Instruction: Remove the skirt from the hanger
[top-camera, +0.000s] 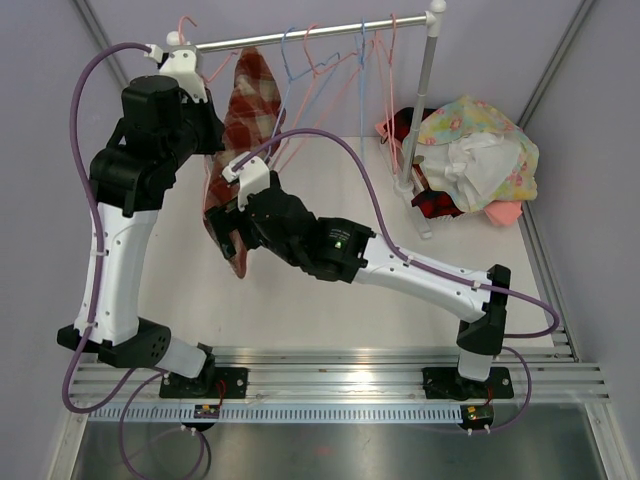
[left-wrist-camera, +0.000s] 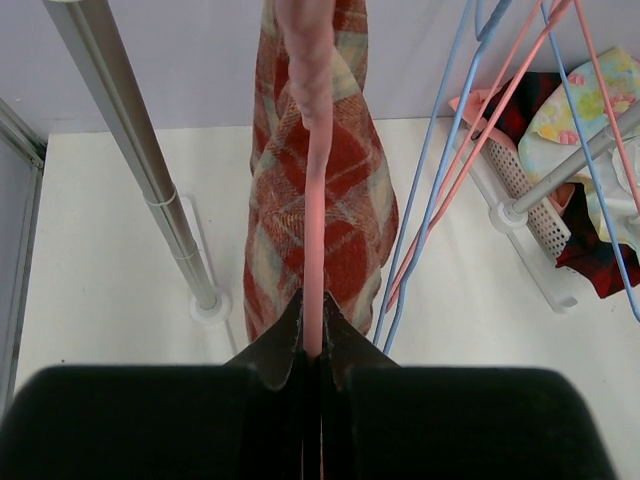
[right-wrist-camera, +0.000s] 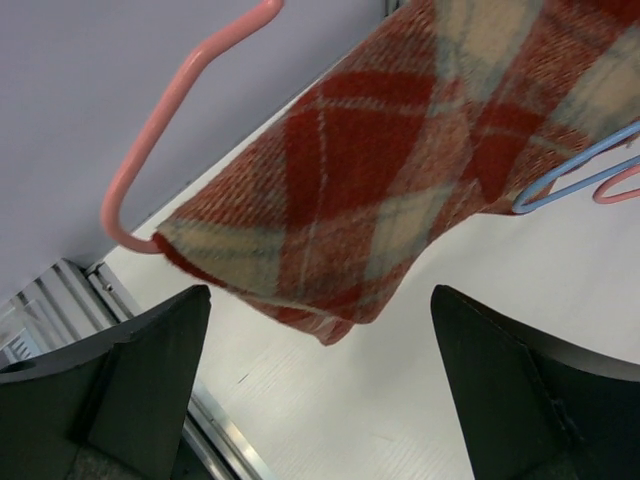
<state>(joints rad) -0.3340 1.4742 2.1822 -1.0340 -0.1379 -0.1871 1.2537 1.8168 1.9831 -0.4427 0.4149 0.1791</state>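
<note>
A red plaid skirt (top-camera: 243, 105) hangs on a pink hanger (left-wrist-camera: 316, 250) below the rail. It also shows in the left wrist view (left-wrist-camera: 335, 190) and the right wrist view (right-wrist-camera: 400, 170). My left gripper (left-wrist-camera: 313, 335) is shut on the pink hanger's bar, in front of the skirt. My right gripper (right-wrist-camera: 320, 300) is open, with its fingers on either side of the skirt's lower corner and just below it, not touching. In the top view the right gripper (top-camera: 232, 238) sits at the skirt's bottom edge. The hanger's bent end (right-wrist-camera: 150, 130) sticks out beside the cloth.
A metal rail (top-camera: 310, 33) on a stand post (top-camera: 425, 90) carries several empty blue and pink hangers (top-camera: 330, 65). A basket with a pile of clothes (top-camera: 470, 150) sits at the back right. Another post (left-wrist-camera: 130, 150) stands left of the skirt.
</note>
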